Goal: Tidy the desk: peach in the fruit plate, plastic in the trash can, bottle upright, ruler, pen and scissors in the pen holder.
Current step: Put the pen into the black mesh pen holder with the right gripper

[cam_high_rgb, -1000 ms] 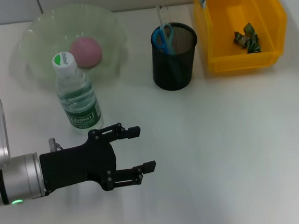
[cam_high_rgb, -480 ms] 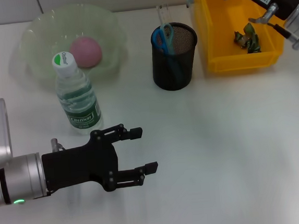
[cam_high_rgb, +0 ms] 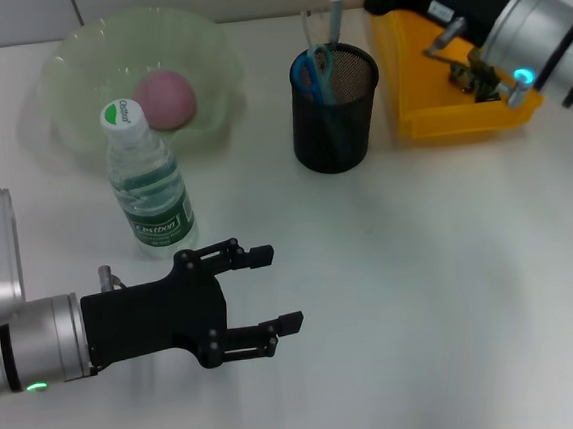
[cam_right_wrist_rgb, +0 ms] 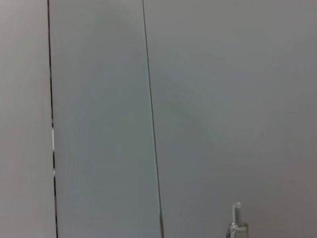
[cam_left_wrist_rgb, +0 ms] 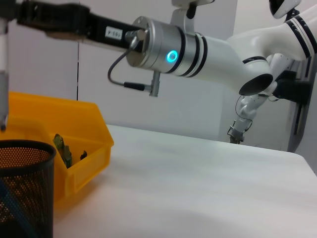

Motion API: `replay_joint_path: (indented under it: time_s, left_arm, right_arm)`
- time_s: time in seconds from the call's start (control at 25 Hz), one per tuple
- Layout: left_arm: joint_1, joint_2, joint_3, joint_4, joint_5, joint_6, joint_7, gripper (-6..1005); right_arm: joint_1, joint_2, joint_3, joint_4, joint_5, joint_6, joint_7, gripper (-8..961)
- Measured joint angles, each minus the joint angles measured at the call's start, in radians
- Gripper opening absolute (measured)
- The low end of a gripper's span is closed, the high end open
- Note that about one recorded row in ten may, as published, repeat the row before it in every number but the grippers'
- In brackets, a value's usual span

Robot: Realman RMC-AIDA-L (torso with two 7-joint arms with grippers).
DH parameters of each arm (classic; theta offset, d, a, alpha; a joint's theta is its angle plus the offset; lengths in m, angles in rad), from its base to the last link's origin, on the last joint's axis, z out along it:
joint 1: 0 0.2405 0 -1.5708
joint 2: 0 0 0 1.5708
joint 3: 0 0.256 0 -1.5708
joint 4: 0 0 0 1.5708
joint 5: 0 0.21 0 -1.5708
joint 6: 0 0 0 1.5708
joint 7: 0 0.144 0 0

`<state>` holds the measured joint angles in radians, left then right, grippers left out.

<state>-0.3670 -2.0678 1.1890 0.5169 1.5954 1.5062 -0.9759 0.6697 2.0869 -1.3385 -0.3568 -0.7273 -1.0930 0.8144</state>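
Two arms appear in head view: left hand (cam_high_rgb: 273, 288) hovers wide-spread above the tabletop (cam_high_rgb: 424, 293) near the upright bottle (cam_high_rgb: 148, 181); right hand, grip indeterminable, holds a pen (cam_high_rgb: 334, 4) above the mesh pen holder (cam_high_rgb: 333, 110). Left wrist view: pen holder (cam_left_wrist_rgb: 25, 188) beside yellow bin (cam_left_wrist_rgb: 74, 144).
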Motion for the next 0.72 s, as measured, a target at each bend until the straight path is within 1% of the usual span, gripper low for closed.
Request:
replay_joint_path:
  time_s: [0.08,0.28,0.52,0.72]
  left_arm:
    - [0.001,0.000,0.000,0.000,0.000,0.000,0.001,805]
    - [0.005,0.000,0.000,0.000,0.000,0.000,0.002,805]
    - [0.008,-0.001,0.001,0.000,0.000,-0.001,0.003,805]
    - [0.008,-0.002,0.003,0.000,0.000,0.003,0.003,805]
  right_arm:
    - [0.022,0.002,-0.024,0.033,0.002,0.044,0.012,184]
    - [0.042,0.003,-0.028,0.084,0.000,0.065,0.035,197]
    - [0.034,0.004,-0.036,0.099,0.001,0.062,0.034,212]
    - [0.009,0.005,-0.086,0.093,0.005,0.053,0.034,224]
